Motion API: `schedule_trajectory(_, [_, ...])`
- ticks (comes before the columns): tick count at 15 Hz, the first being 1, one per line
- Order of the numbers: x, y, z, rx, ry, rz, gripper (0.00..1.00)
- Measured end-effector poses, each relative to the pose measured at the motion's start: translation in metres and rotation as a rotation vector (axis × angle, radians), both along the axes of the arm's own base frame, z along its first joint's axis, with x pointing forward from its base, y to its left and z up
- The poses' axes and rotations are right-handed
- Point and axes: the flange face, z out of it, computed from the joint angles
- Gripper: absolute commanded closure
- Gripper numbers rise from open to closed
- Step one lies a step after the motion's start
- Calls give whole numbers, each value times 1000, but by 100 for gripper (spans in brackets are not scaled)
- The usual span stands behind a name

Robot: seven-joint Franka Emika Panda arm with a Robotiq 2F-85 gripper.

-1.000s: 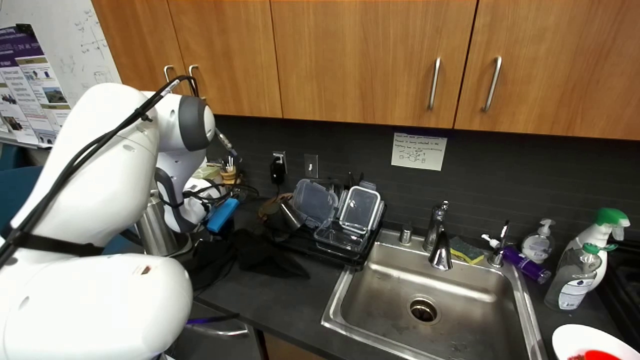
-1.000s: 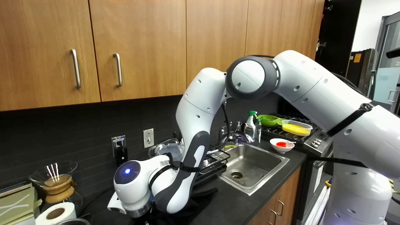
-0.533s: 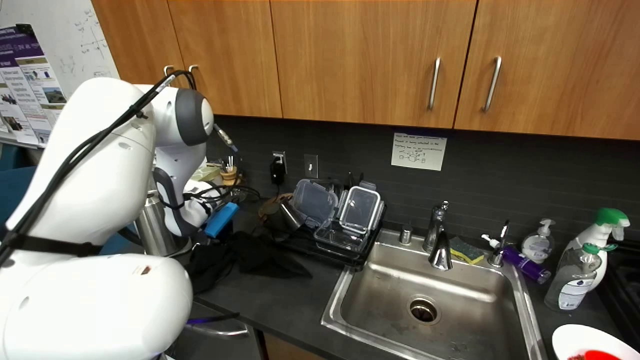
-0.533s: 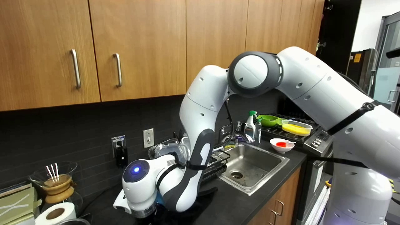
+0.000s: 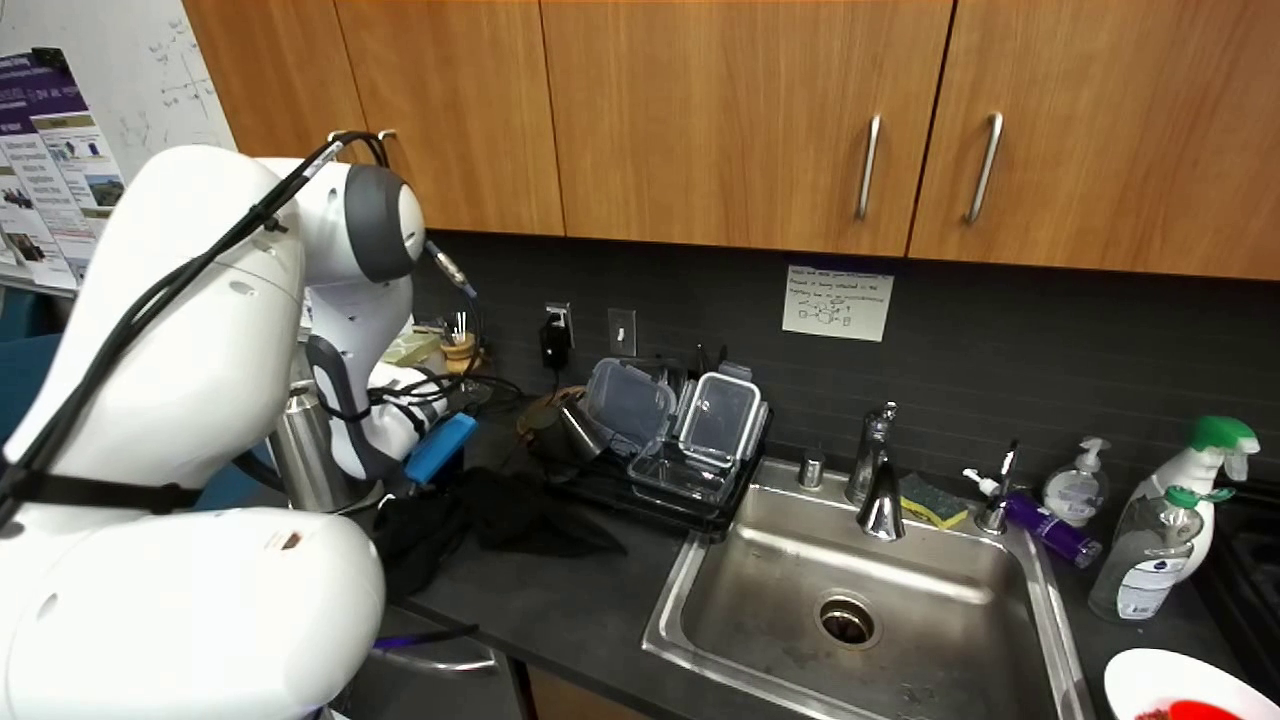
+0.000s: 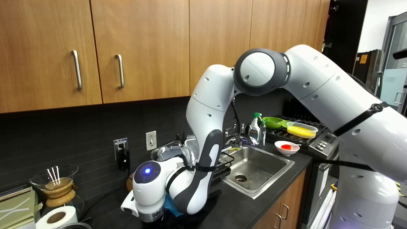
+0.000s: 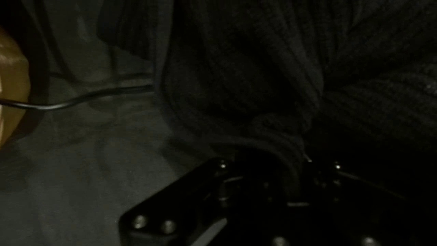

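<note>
A black ribbed cloth (image 7: 245, 68) fills much of the wrist view and lies bunched on the dark counter. It also shows in both exterior views, below the dish rack (image 5: 530, 515) and beside the hand (image 6: 206, 200). My gripper (image 7: 293, 181) is at the bottom of the wrist view, very dark. A fold of the cloth runs in between its fingers, and the folds gather there; it looks shut on the cloth. In both exterior views the fingers are mostly hidden by the wrist, the dark cloth or the picture's edge.
A black cord (image 7: 75, 100) and a tan rounded thing (image 7: 13, 82) lie left in the wrist view. A dish rack with clear containers (image 5: 690, 440) stands by the sink (image 5: 700, 610). A steel kettle (image 5: 312, 455) is behind the arm. A paper roll (image 6: 62, 219) and coffee maker (image 6: 60, 190) stand left.
The arm's elbow has risen slightly, and the hand has moved toward the sink. The cloth's free tip has shifted very slightly.
</note>
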Motion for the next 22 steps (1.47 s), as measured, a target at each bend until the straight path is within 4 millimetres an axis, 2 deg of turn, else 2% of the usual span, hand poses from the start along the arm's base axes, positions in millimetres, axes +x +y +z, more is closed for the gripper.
schedule_trajectory(12, [-16, -29, 0, 225, -46, -157, 98])
schedule_trajectory(22, [-27, -28, 0, 253, -53, -190, 98])
